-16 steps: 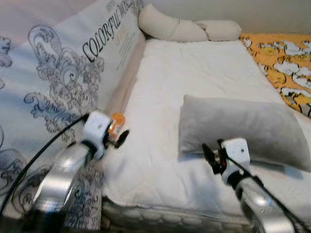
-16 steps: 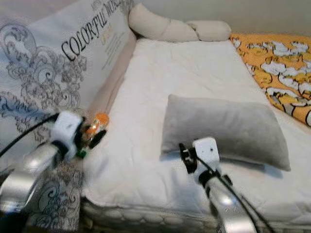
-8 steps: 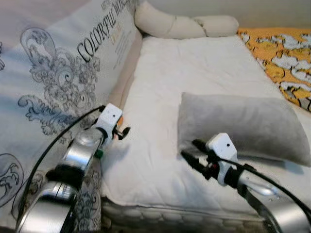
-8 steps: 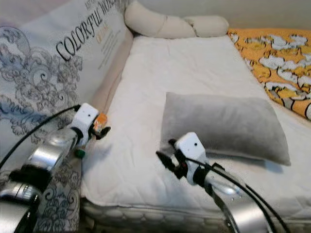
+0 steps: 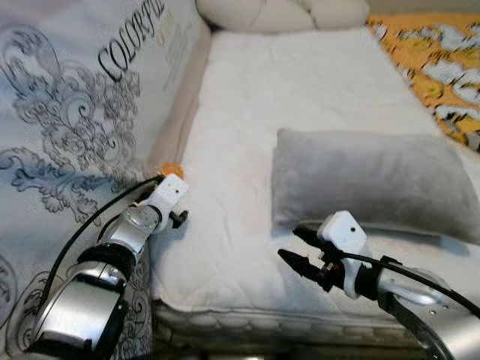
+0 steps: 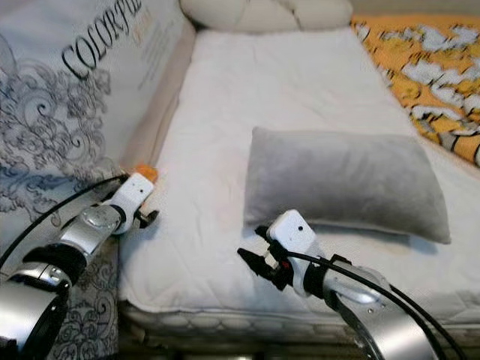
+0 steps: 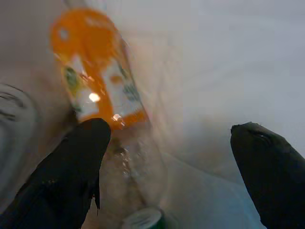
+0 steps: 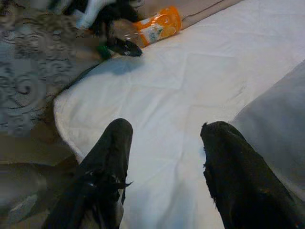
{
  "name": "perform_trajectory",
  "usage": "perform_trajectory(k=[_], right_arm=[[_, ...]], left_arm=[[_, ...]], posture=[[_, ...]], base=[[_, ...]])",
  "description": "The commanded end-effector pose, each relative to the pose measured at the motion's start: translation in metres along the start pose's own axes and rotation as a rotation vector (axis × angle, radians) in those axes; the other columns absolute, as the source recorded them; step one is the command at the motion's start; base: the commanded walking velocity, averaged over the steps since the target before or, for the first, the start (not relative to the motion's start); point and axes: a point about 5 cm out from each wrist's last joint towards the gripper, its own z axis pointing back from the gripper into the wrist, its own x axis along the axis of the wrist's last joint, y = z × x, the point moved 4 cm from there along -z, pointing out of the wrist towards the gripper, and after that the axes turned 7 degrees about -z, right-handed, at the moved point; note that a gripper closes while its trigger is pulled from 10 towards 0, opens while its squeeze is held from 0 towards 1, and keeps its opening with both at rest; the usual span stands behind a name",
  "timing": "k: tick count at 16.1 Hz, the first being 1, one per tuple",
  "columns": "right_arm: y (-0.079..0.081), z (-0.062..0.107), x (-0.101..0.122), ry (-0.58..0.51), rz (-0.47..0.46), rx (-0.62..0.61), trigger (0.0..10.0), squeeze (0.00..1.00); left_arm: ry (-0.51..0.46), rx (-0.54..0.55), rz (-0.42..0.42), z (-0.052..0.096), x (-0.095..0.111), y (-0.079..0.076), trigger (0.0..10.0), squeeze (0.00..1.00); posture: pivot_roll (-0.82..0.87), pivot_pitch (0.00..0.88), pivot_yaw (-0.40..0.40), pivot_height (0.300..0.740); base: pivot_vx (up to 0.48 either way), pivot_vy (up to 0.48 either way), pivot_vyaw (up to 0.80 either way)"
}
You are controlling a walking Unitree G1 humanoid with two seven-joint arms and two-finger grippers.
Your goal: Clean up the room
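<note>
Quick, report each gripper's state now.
Left gripper: open, fingers either side of the orange-labelled bottle, not clamped.
Right gripper: open, empty, above the white mattress.

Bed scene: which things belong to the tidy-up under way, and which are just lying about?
In the job:
- orange-labelled plastic bottle
- left gripper, open around it

Lying about:
- grey pillow
- cream bolster
- orange patterned blanket
- right gripper, open over the mattress
</note>
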Motion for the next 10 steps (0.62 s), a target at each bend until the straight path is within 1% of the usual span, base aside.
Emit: perform_trajectory(k=[1, 4, 6, 7, 8, 10], right_arm=[[0.002, 0.006, 0.001, 0.011, 0.0, 0.009, 10.0, 0.0], [0.008, 0.014, 0.002, 0.039, 0.01, 0.041, 10.0, 0.0], [0.009, 0.018, 0.002, 0.051, 0.007, 0.043, 10.0, 0.0], [0.01, 0.022, 0.001, 0.06, 0.002, 0.038, 10.0, 0.0], [0.011, 0.024, 0.0, 0.063, -0.004, 0.031, 10.0, 0.0], [0.011, 0.026, 0.0, 0.063, -0.015, 0.023, 10.0, 0.0]], left_arm=[[0.018, 0.024, -0.045, 0.0, -0.001, 0.005, 10.0, 0.0], [0.058, 0.087, -0.082, 0.001, -0.005, 0.017, 10.0, 0.0], [0.068, 0.12, -0.068, 0.002, -0.006, 0.023, 10.0, 0.0], [0.073, 0.167, -0.066, 0.003, -0.005, 0.03, 10.0, 0.0], [0.06, 0.218, -0.041, 0.004, -0.001, 0.038, 10.0, 0.0], [0.041, 0.257, -0.017, 0.005, 0.003, 0.043, 10.0, 0.0]], posture=[[-0.14, 0.212, 0.064, 0.74], [-0.17, 0.243, 0.072, 0.74], [-0.18, 0.257, 0.075, 0.74], [-0.18, 0.256, 0.076, 0.74], [-0.18, 0.253, 0.076, 0.74], [-0.19, 0.248, 0.076, 0.74]], base=[[0.0, 0.0, 0.0], [0.0, 0.0, 0.0], [0.0, 0.0, 0.0], [0.0, 0.0, 0.0], [0.0, 0.0, 0.0], [0.0, 0.0, 0.0]])
